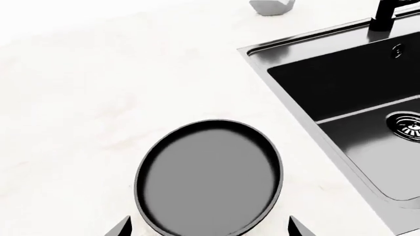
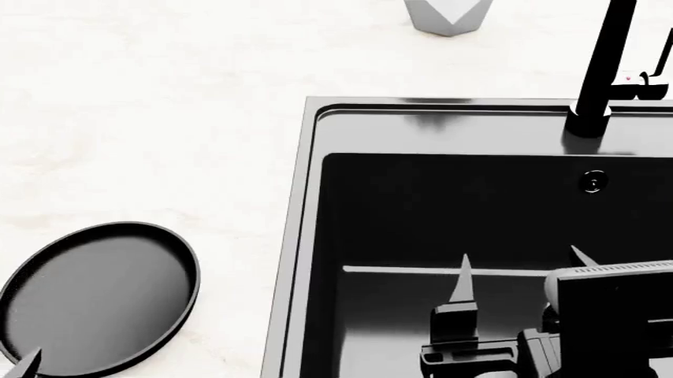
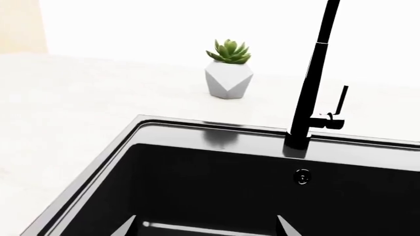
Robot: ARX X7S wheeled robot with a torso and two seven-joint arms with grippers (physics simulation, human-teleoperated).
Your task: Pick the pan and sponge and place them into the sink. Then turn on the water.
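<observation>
The flat round black pan (image 1: 208,177) lies on the white counter left of the sink (image 1: 341,83); it also shows in the head view (image 2: 100,299). My left gripper (image 1: 210,223) is open, its fingertips (image 1: 121,227) standing either side of the pan's near edge and holding nothing. One left fingertip (image 2: 27,364) shows at the pan's near rim in the head view. My right gripper (image 2: 521,256) is open and empty over the black sink basin (image 2: 305,236), as the right wrist view (image 3: 204,221) also shows. The sponge is out of view. No water runs from the faucet (image 3: 312,88).
The tall black faucet (image 2: 604,71) with its side lever (image 3: 340,105) stands on the sink's back rim. A succulent in a grey faceted pot (image 3: 227,73) stands behind the sink. The chrome drain (image 1: 408,125) and the overflow hole (image 2: 593,183) show inside the basin.
</observation>
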